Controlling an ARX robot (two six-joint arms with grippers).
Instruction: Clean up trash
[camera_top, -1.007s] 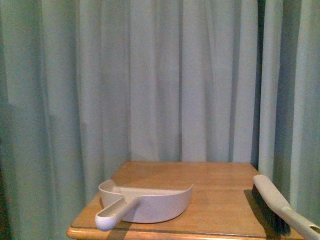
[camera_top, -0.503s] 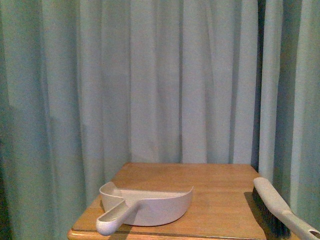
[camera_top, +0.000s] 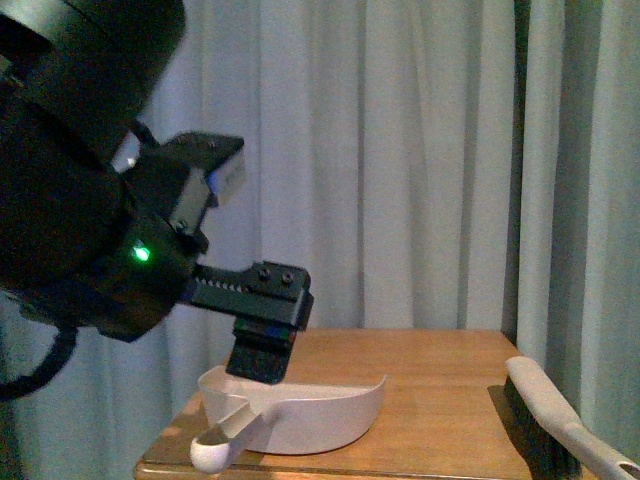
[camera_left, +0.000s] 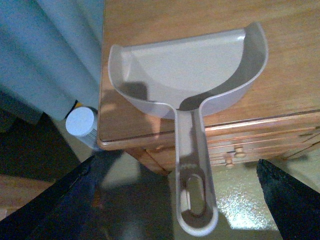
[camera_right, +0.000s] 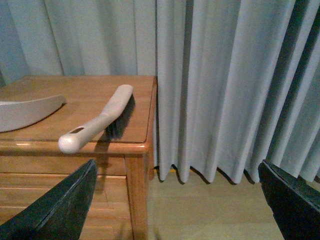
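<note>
The pale curtain (camera_top: 400, 150) hangs behind the wooden table (camera_top: 440, 400). My left arm (camera_top: 90, 230) fills the left of the front view. Its left gripper (camera_left: 175, 164) is spread wide and holds nothing, hanging over the pinkish dustpan (camera_left: 190, 65). My right gripper (camera_right: 177, 165) is also released and faces the brush (camera_right: 100, 122) at the table's right edge. I judge this to be the opening reach for the tools. The handle (camera_left: 192, 165) juts past the table edge, so next I should lower and close on it. I cannot find the trash in any view. A second ago neither arm showed in the front view; the dustpan and brush lie as they did then.
</note>
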